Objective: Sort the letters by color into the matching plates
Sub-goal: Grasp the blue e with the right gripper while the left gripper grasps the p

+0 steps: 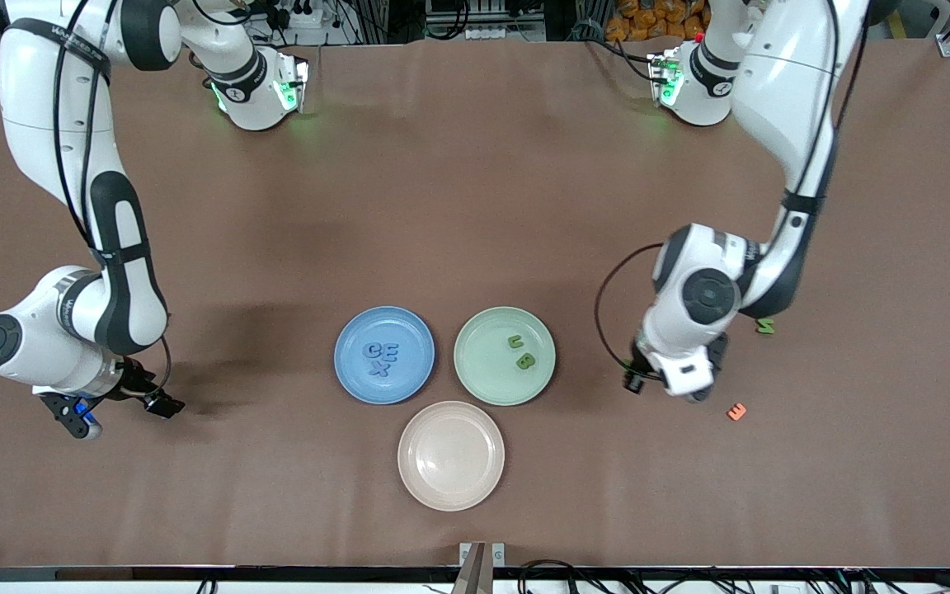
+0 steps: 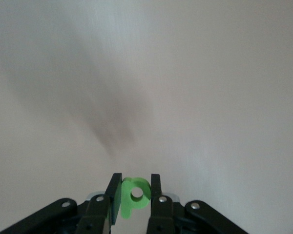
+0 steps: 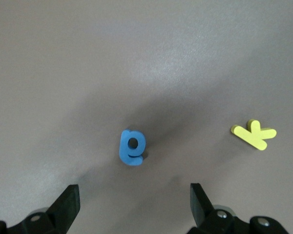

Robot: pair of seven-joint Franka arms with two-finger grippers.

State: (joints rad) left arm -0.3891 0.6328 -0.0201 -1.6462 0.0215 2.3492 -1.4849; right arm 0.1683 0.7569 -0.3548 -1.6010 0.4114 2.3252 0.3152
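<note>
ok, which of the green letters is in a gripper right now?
The green letter pinched between the left gripper fingers. The other green ones lie loose: two on the green plate, one on the table beside the left arm.

Only a yellow letter [image 3: 254, 134] lies near the blue letter [image 3: 132, 147].

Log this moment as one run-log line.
left gripper: shut on green letter | right gripper: open over blue letter | blue plate: three letters | green plate: two

One high camera, two on the wrists
The front view looks down across the table [image 1: 475, 206] toward the arm bases; each wrist view looks close down at the tabletop.
</note>
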